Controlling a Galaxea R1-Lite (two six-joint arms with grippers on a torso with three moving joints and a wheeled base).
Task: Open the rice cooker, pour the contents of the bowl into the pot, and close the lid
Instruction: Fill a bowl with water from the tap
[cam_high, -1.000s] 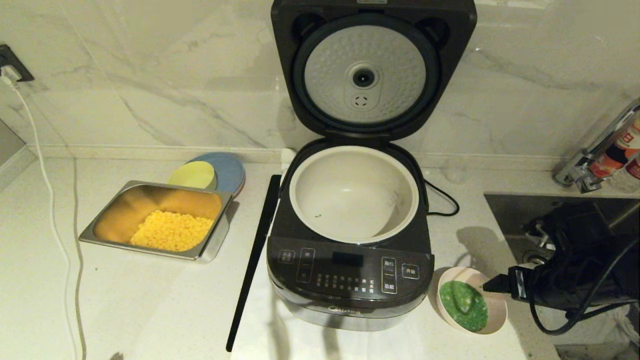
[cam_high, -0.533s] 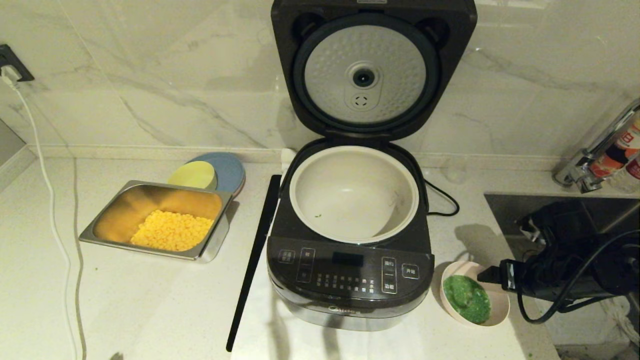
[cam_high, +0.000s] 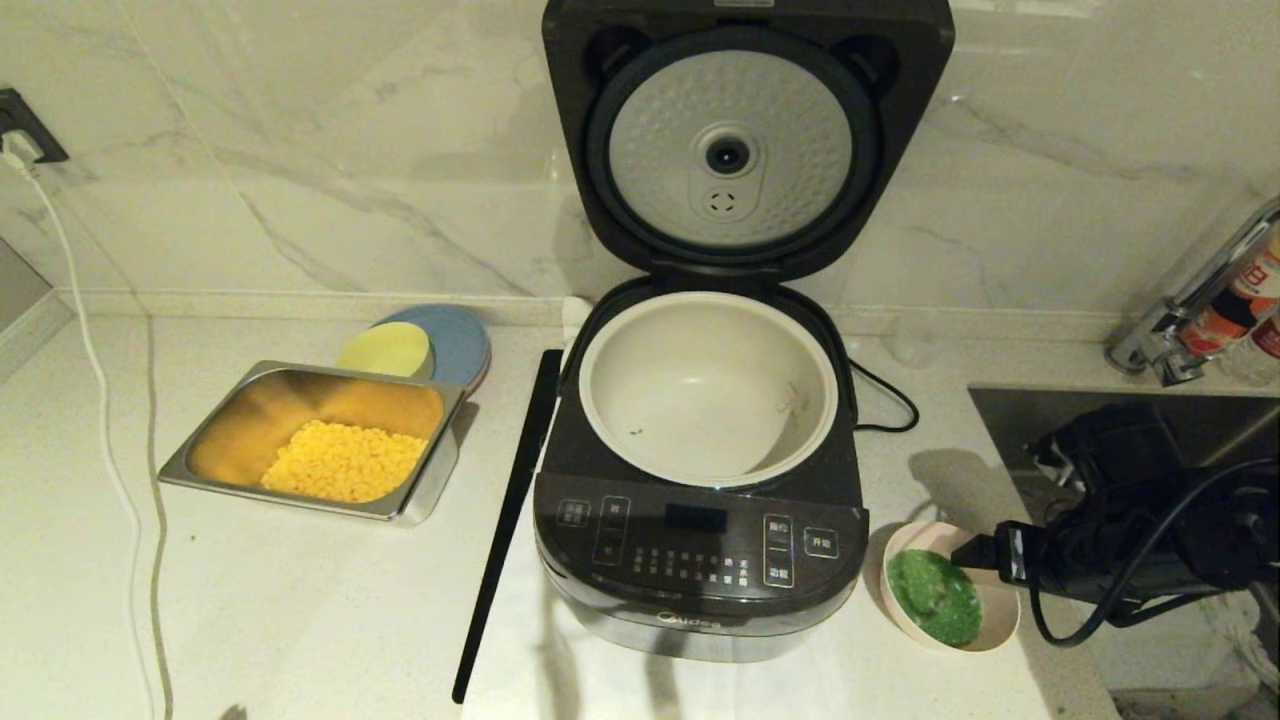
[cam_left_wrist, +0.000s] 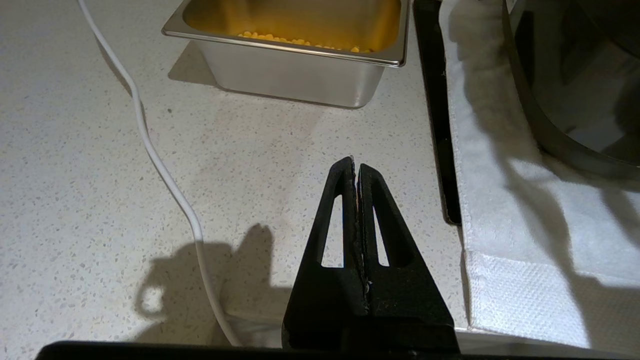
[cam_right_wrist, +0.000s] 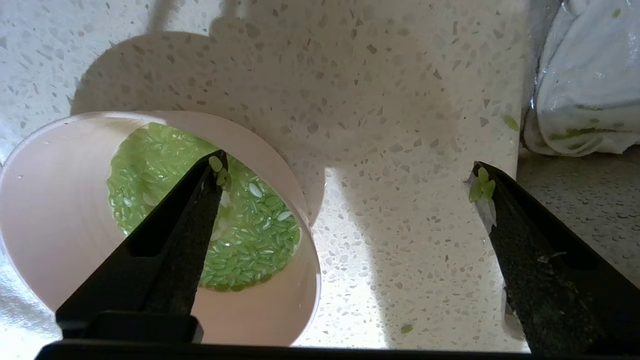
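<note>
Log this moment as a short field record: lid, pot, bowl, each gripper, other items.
lid: up
pot: nearly empty, a few green bits inside
bowl: on counter right of cooker, green contents inside
right gripper: open, one finger over bowl, other outside its rim
left gripper: shut, over counter near white cable
other: steel tray with corn

warm overhead light is falling unevenly; the desk (cam_high: 300, 600) is catching soft shadows, glare is streaking the marble wall (cam_high: 300, 150), and the right end effector (cam_right_wrist: 345, 172) is throwing shade.
</note>
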